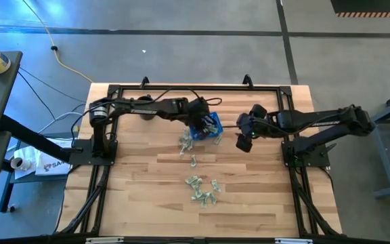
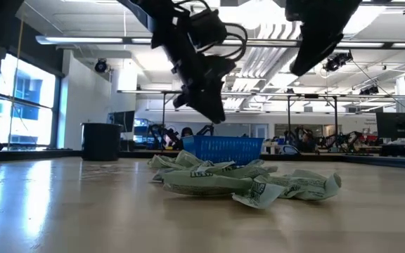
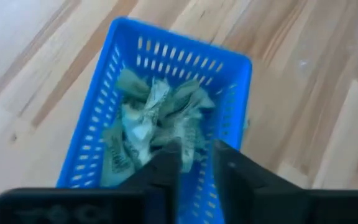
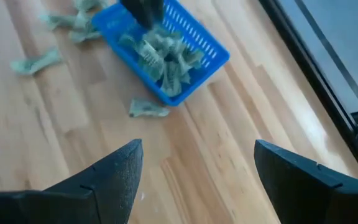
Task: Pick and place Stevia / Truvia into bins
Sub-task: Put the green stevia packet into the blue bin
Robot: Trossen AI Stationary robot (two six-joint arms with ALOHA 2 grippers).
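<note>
Low view first: a heap of crumpled pale green and white paper sweetener packets (image 2: 248, 184) lies nearest on the light wooden slatted table (image 2: 62, 211), with the small bright blue perforated plastic basket (image 2: 222, 148) behind it. The high view shows this loose heap well apart from the basket, toward the table's near edge, a few strays between.

Left gripper (image 3: 196, 163) hangs directly over the basket, fingers pointing down into it, slightly parted with only a narrow gap — nothing visibly pinched between them. Basket already holds a wad of packets (image 3: 157, 121). One stray packet (image 4: 146, 109) lies just beside the basket's outer wall.

Right gripper (image 4: 197, 171) hovers just beside the basket on its right, jaws wide apart, empty, arm stretched in from the right edge.

Judgement: next pick is probably a stray by the basket — the left arm is nearer; packet axes are too crumpled to read.
</note>
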